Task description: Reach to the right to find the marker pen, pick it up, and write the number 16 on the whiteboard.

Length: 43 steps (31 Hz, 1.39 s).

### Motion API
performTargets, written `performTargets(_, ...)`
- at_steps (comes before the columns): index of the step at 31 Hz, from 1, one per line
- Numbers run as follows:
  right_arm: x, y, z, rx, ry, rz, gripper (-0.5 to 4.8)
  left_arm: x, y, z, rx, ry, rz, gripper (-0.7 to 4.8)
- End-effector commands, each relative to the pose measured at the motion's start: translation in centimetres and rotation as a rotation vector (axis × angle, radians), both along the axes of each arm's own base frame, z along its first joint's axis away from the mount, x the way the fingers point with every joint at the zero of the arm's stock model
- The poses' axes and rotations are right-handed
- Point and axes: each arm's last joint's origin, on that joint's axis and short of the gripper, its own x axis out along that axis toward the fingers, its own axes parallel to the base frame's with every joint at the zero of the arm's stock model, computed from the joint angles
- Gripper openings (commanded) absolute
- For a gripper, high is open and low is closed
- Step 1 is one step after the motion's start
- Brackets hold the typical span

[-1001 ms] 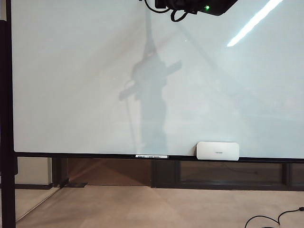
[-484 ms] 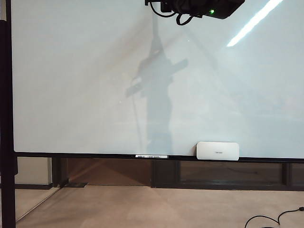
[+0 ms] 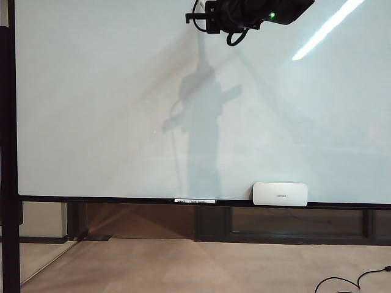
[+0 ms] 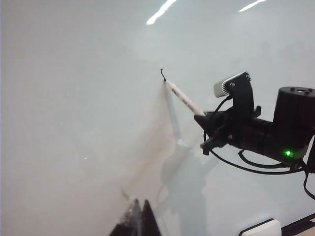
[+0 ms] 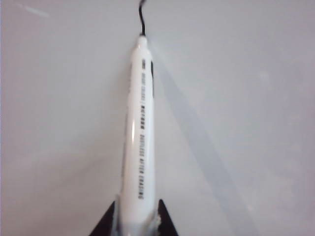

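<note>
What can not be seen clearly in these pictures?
- Exterior view: marker pen and any stroke lie above the top edge; only the right gripper's arm shows.
- Right wrist view: short black stroke is cut off by the edge; some print on the marker pen is too blurred.
- Left wrist view: left gripper is cropped, its jaws unclear.

The whiteboard [image 3: 91, 110] is smooth and glossy white, mirroring ceiling lights, within a thin matt black frame. The marker pen [image 5: 140, 142] has a shiny white plastic barrel with small black print. The right gripper [image 5: 138, 216], closed around the pen, looks like matt black plastic, as does the left gripper [image 4: 138, 221]. The eraser [image 3: 280, 193] is smooth white plastic. The floor looks matt beige.
</note>
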Motion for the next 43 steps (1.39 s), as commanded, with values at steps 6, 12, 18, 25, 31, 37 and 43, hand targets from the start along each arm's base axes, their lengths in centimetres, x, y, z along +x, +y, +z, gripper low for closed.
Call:
performTargets(6, 0.5, -0.1, -1.6, -0.03, 0.174, -0.042, -0.05, -0.1, 0.1, 0.3, 0.01, -0.025, 0.011, -0.06)
performTargets(12, 0.5, -0.1, -2.3, -0.045, 0.251, -0.037, -0.05, -0.1, 0.1, 0.3, 0.007, -0.025, 0.019, -0.06)
performTargets(18, 0.5, -0.1, -3.0, -0.074, 0.315, -0.032, -0.05, -0.2, 0.2, 0.3, 0.003, -0.025, 0.028, -0.06)
performTargets(25, 0.6, -0.2, -3.7, -0.089, 0.383, -0.035, -0.05, -0.4, 0.3, 0.4, -0.001, -0.032, 0.028, -0.06)
performTargets(31, 0.6, -0.4, -3.9, -0.092, 0.407, -0.034, -0.05, -0.7, 0.4, 0.5, -0.005, -0.039, 0.029, -0.06)
performTargets(37, 0.1, 0.5, -2.6, -0.061, 0.304, 0.009, -0.05, -0.7, 0.4, 0.3, 0.003, -0.02, 0.034, -0.06)
performTargets(43, -1.5, 2.4, -0.8, -0.078, 0.195, 0.045, -0.05, -0.9, 0.6, 0.2, 0.004, -0.007, 0.052, -0.06)
